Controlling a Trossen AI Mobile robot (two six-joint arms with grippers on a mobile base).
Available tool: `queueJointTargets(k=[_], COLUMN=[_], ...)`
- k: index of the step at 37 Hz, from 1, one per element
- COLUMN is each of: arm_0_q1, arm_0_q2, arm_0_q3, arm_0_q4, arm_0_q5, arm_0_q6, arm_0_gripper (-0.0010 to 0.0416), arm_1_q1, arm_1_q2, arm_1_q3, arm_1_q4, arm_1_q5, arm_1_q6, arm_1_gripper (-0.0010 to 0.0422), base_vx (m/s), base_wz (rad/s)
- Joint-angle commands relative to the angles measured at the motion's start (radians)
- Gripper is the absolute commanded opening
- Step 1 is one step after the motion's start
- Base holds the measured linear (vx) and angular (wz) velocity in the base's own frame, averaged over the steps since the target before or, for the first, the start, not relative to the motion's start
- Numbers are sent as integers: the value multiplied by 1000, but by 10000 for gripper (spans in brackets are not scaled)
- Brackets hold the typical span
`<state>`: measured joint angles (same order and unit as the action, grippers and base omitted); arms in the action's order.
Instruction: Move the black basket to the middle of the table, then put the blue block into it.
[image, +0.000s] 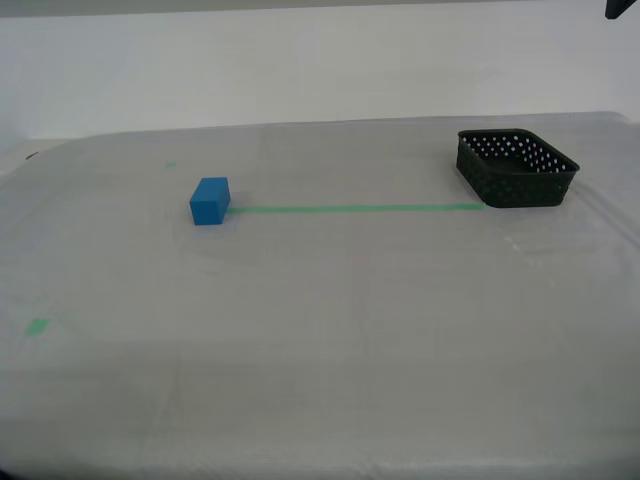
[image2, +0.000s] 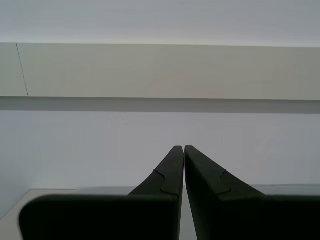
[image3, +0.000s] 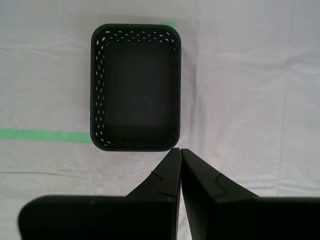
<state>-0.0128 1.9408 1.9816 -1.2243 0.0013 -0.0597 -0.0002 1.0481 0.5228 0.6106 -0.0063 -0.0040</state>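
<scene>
Exterior view first: the black basket (image: 517, 168) sits at one end of the green tape line (image: 355, 209), toward the exterior view's right and near the table's far side, and the blue block (image: 209, 200) rests at that line's other end, well apart from the basket. So by my read nothing is done yet: the basket is not at the middle of the table (image: 320, 340), and the block is outside it with both steps left. My first gripper (image3: 179, 151) hangs above the basket, looking down into its empty floor, fingertips together just past the rim nearest them, gripping nothing. My second gripper (image2: 184, 148) has its jaws together too, aimed at a pale wall with the basket nowhere in its sight. The table's whitish sheeting looks slightly wrinkled, with small green tape marks (image: 37, 326) well away from the basket. Behind the basket, only a plain light wall.
</scene>
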Motion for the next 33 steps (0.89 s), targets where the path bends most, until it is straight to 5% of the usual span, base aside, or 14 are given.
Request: queueJointTargets(k=[1,15,33], arm_0_q1=[0,1,1], arm_0_q2=[-1,-1,-9], arm_0_q3=[0,0,2], arm_0_q4=[-4,-7,-18], arm_0_q5=[0,0,-1], arm_0_q6=[4,8,1], arm_0_gripper=[13,119,326], arm_1_q1=[0,0,0], arm_1_q2=[0,0,0], arm_1_q3=[0,0,0], arm_1_q4=[5,5,5], arm_1_q5=[-1,-1,-1], arm_1_q6=[2,2,2], arm_1_gripper=[0,0,0], base_vx=[0,0,0], base_wz=[0,0,0])
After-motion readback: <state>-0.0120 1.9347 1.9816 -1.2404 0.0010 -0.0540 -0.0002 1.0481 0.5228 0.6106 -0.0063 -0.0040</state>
